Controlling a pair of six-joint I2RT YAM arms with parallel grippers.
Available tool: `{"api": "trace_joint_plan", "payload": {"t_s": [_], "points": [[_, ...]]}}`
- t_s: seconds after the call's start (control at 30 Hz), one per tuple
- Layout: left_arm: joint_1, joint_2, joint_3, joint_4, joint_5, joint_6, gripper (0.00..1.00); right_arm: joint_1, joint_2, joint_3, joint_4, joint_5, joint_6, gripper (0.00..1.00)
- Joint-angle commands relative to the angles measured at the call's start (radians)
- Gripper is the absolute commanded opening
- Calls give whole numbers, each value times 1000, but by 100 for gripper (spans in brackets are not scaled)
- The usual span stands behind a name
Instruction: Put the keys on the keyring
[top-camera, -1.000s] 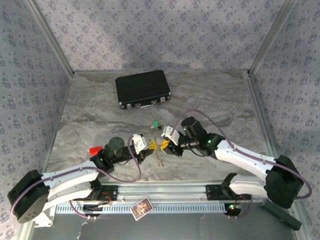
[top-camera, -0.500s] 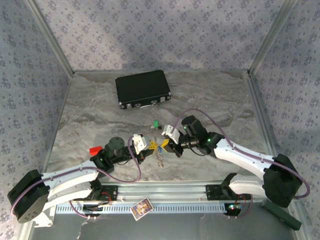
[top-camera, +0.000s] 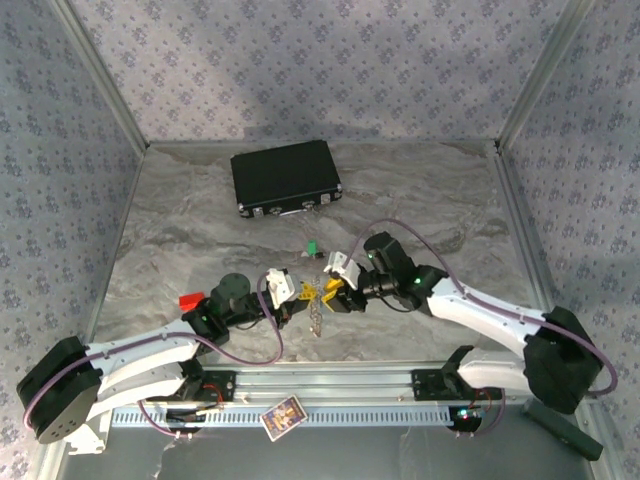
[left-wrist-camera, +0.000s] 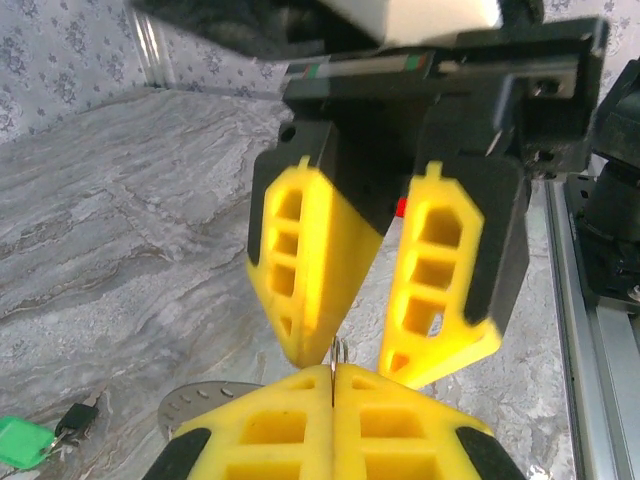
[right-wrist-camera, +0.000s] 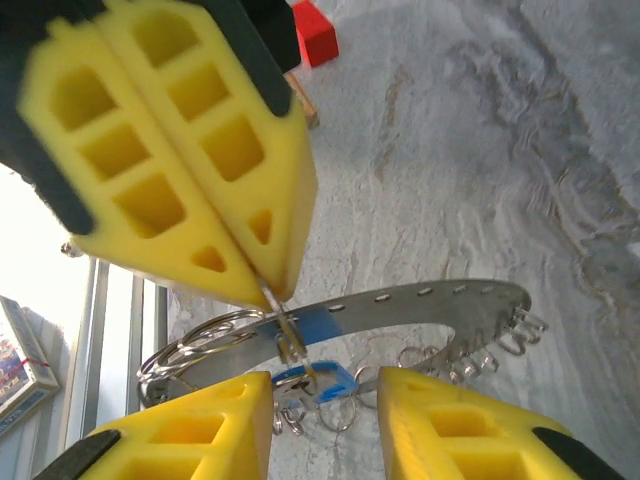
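- At the near middle of the table (top-camera: 430, 200), the left gripper (right-wrist-camera: 262, 285) is clenched, its yellow pads pressed together on a thin wire loop of the keyring (right-wrist-camera: 420, 300). The ring's silvery perforated band and its fan of small loops trail below the pads.
- Facing it almost tip to tip, the right gripper (left-wrist-camera: 352, 355) stands released, jaws apart and grasping nothing.
- The blue key (right-wrist-camera: 315, 380) sits in the gap between the right gripper's fingers, just beneath the wire that the left gripper pinches.
- The blue key looks threaded onto that wire. The loops crowd one another there, so this cannot be confirmed.
- The green key (top-camera: 313, 248) lies flat on the marble, well apart from the ring, between the two grippers and the black case (top-camera: 286, 178). It is plainly not on the ring.
- On this showing the job is about half done at best. One key is apparently on, while the green one has yet to be fetched and worked onto the ring.
- A red block (top-camera: 187, 300) rests beside the left arm, taking no part.
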Motion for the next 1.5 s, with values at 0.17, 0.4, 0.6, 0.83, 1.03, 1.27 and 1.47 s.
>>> {"api": "trace_joint_plan", "payload": {"t_s": [0.17,0.4,0.6,0.83,1.03,1.27,1.47], "points": [[-8,15,26,102,41,-18,0,19,-51,-59,176,-11,-33,30],[-9,19,25,111,47,-19,0,25,-20,-52,176,-6,-29,20],[-8,13,29,97,27,-24,0,33,-15,-38,163,0,-40,0],[-8,-21,144,-285,-52,54,44,36,-19,100,-110,47,-180,0],[-9,0,233,-474,-12,163,32,46,14,220,-318,51,-287,0],[-8,19,261,-496,22,205,13,73,59,311,-412,74,-358,0],[-9,21,244,-440,41,193,0,76,48,293,-345,67,-319,13]]}}
